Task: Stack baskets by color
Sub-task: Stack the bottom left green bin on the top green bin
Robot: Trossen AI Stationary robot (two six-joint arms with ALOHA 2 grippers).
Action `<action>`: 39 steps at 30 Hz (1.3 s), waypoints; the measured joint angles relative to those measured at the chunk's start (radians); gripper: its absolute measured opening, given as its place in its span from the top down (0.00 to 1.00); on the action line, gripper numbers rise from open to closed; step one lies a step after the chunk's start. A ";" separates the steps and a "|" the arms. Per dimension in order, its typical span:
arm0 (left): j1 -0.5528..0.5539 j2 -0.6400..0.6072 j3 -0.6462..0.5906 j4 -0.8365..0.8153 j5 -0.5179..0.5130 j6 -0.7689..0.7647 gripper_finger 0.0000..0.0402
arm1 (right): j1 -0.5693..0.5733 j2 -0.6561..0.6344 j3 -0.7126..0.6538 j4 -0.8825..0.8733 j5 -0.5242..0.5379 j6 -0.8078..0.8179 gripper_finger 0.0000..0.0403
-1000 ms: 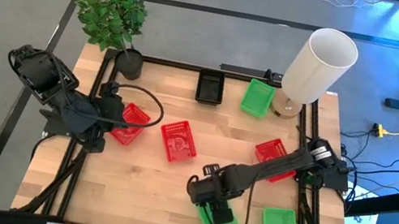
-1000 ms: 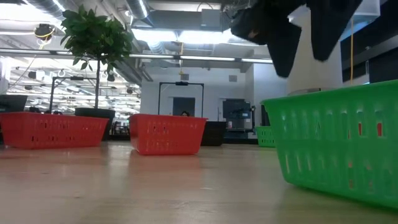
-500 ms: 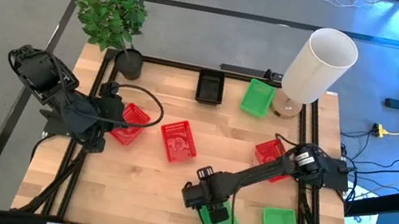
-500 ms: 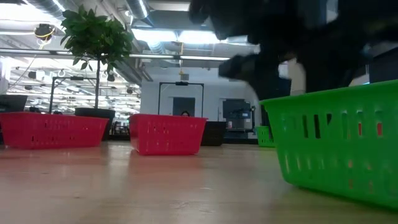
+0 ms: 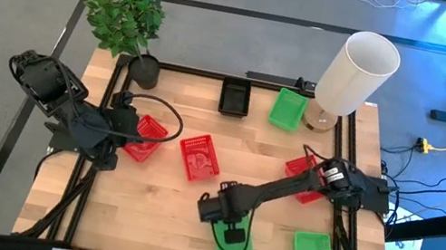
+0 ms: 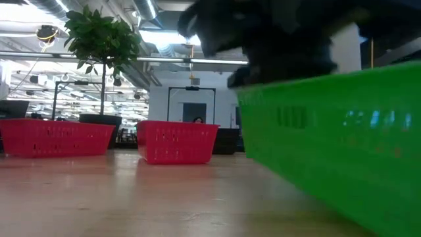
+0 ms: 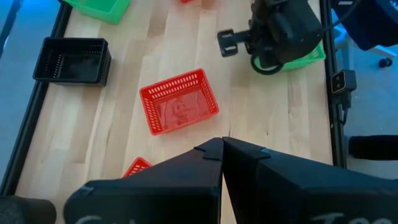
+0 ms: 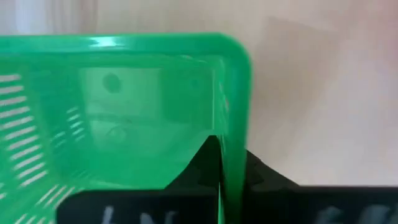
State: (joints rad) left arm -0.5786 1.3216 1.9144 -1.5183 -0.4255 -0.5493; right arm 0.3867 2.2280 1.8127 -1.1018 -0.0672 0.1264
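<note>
Now the right claw (image 5: 227,233), spread a second ago, pinches the wall of a green basket (image 5: 235,247) at the bench's (image 5: 152,214) near edge; basket has shifted left, apparently lifting. Left claw (image 7: 222,149) pressed together, idle.

Low view: green basket (image 6: 342,145) blurred, running off the edge; right claw (image 5: 227,233) hides part of it from above.

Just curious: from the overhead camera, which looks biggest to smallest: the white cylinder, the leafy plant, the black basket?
1. White cylinder and leafy green plant: roughly alike, too close to rank.
2. Black plastic mesh basket: clearly smallest.
</note>
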 joint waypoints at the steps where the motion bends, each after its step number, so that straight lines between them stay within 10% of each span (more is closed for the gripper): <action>1: 0.000 0.000 0.000 0.000 0.000 0.000 1.00 | -0.008 0.000 0.031 -0.037 0.007 -0.001 0.99; 16: 0.000 0.000 -0.002 -0.054 0.026 0.065 1.00 | -0.224 -0.015 0.544 -0.465 0.200 0.153 1.00; 25: 0.000 -0.013 -0.004 -0.053 0.079 0.171 1.00 | -0.286 -0.143 0.486 -0.467 0.295 0.385 1.00; 39: 0.023 -0.048 -0.004 -0.053 -0.003 0.267 1.00 | -0.524 -0.352 0.137 -0.469 0.488 0.284 1.00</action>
State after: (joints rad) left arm -0.5558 1.2739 1.9102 -1.5711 -0.4281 -0.2827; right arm -0.1372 1.8765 1.9497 -1.5706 0.4208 0.4102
